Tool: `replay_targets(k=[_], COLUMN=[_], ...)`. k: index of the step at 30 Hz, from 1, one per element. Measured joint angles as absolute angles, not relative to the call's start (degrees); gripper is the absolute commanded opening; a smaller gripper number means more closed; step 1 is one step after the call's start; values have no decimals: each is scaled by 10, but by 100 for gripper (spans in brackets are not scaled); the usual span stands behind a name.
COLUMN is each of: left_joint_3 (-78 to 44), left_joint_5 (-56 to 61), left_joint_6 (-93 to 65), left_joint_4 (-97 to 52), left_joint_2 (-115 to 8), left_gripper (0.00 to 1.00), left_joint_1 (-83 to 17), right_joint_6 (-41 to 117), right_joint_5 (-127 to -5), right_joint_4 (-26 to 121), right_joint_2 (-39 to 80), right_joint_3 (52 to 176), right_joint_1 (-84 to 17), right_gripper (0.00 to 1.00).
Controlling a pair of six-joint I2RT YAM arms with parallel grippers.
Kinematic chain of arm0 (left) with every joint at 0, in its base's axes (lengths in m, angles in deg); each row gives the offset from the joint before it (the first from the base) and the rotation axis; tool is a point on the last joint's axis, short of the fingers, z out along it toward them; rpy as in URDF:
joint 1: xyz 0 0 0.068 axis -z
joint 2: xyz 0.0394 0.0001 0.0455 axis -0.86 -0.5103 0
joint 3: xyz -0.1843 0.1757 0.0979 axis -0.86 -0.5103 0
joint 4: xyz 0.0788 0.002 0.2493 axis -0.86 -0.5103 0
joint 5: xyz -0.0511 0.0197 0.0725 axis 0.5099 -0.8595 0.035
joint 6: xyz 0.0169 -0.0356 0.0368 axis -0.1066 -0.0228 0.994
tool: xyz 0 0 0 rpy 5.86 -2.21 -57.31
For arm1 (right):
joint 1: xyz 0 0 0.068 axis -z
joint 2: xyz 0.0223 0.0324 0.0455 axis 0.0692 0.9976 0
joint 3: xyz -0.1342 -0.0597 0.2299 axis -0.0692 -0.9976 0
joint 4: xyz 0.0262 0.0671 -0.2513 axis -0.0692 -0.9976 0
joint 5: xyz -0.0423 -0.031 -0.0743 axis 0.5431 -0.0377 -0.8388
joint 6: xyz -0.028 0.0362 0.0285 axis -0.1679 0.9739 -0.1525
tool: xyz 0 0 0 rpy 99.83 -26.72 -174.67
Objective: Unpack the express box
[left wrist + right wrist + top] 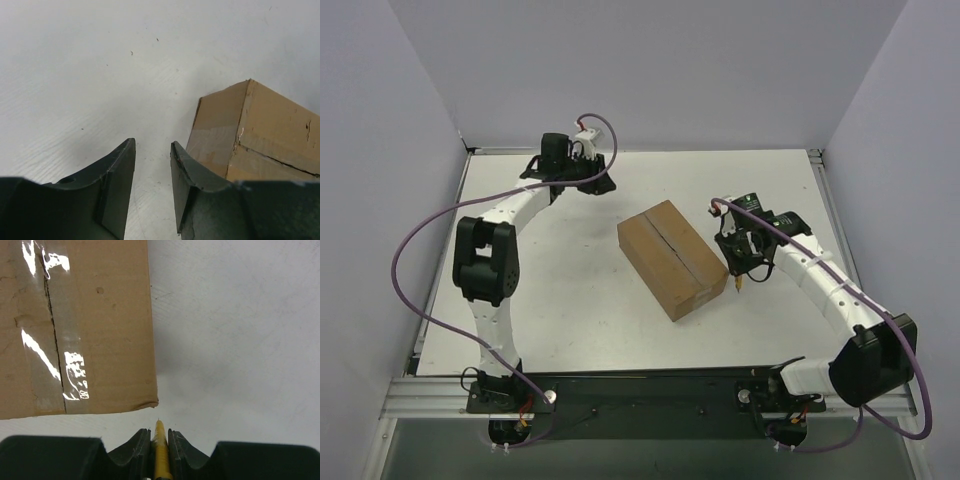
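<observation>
Pre-cut step: express box (670, 258) mid-frame on desk (570, 300), flaps taped shut; R jaws grip yellow knife (160, 450) beside box's right edge, L jaws part-open, empty, upper left; nxt needs blade tip lined up on the tape seam (52, 330).

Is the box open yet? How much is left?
Not yet. Done: the right gripper has its jaws shut on the yellow knife. Now: its tip sits near the express box corner. To do: slit the taped seam, open the flaps, empty it. The left gripper is empty.
</observation>
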State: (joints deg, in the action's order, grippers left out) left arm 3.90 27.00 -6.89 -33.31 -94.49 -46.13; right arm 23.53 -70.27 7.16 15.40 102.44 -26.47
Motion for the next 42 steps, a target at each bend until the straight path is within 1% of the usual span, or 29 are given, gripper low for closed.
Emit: replay_targets(k=[9, 16, 20, 29, 33, 37, 39, 42], left_joint_3=[29, -51, -128, -270, -292, -295, -294, -283], left_joint_5=[271, 278, 280, 274, 280, 283, 284, 297], left_joint_6=[-56, -46, -39, 14, 34, 69, 91, 124], left_joint_4=[-364, -384, -394, -473, -534, -589, -605, -612], left_joint_2=[-953, -942, -897, -714, -662, -625, -600, -569], left_gripper=[44, 44, 43, 43, 43, 44, 45, 45], left_joint_1=[-413, -421, -437, -472, -501, -536, -546, -546], right_joint_6=[238, 235, 235, 249, 273, 307, 322, 348], right_joint_5=[-685, -685, -689, -685, -652, -593, -544, -449], right_joint_4=[101, 114, 116, 130, 146, 155, 159, 176], right_joint_2=[171, 232, 276, 429, 475, 504, 504, 503], right_joint_3=[1017, 1059, 1110, 1283, 1339, 1392, 1411, 1439], right_joint_1=[-272, -277, -276, -281, -290, -285, -265, -207], right_gripper=[0, 0, 0, 0, 0, 0, 0, 0])
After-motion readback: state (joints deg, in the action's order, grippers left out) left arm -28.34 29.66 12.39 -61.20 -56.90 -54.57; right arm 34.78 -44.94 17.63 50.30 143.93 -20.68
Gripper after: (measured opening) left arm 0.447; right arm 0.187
